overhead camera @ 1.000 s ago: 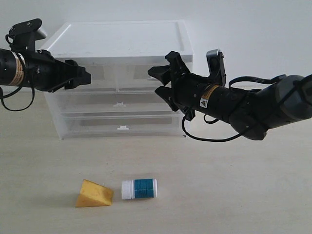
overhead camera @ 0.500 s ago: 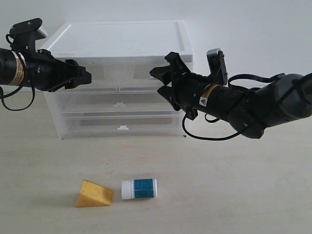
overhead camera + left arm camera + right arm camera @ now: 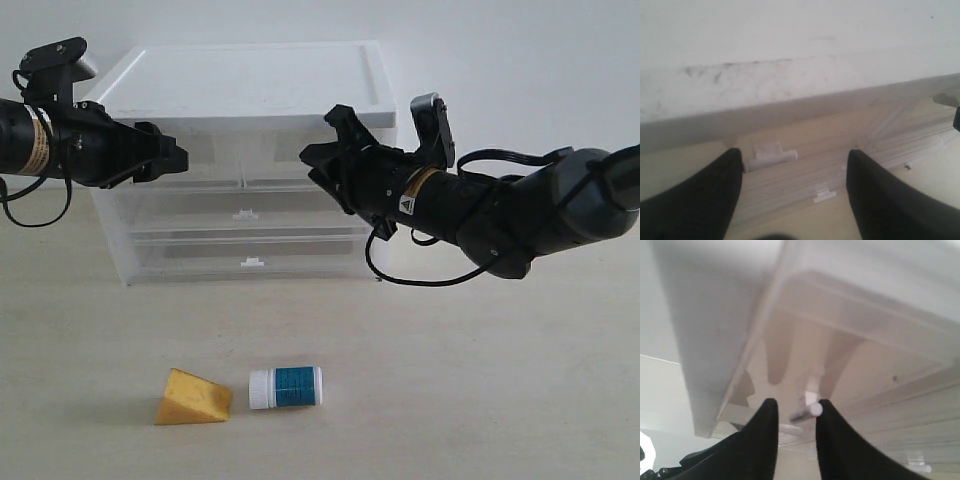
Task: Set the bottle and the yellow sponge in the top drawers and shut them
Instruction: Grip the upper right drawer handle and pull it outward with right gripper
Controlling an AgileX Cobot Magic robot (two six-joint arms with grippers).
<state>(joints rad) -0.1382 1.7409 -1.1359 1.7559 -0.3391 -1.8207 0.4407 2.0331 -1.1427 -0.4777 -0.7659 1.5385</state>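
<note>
On the beige tabletop (image 3: 500, 400) the yellow sponge (image 3: 192, 398) and the bottle (image 3: 286, 386) lie side by side, well in front of the cabinet (image 3: 240, 85). Its top drawers (image 3: 215, 160) are shut. The left jaws stand wide open; the right jaws are narrow around a pull tab (image 3: 809, 409), grip unclear.

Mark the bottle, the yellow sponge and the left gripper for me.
bottle (image 3: 286, 387): exterior view, teal label.
yellow sponge (image 3: 192, 398): exterior view, middle of its near face.
left gripper (image 3: 795, 152): left wrist view, midway between fingertips.
</note>
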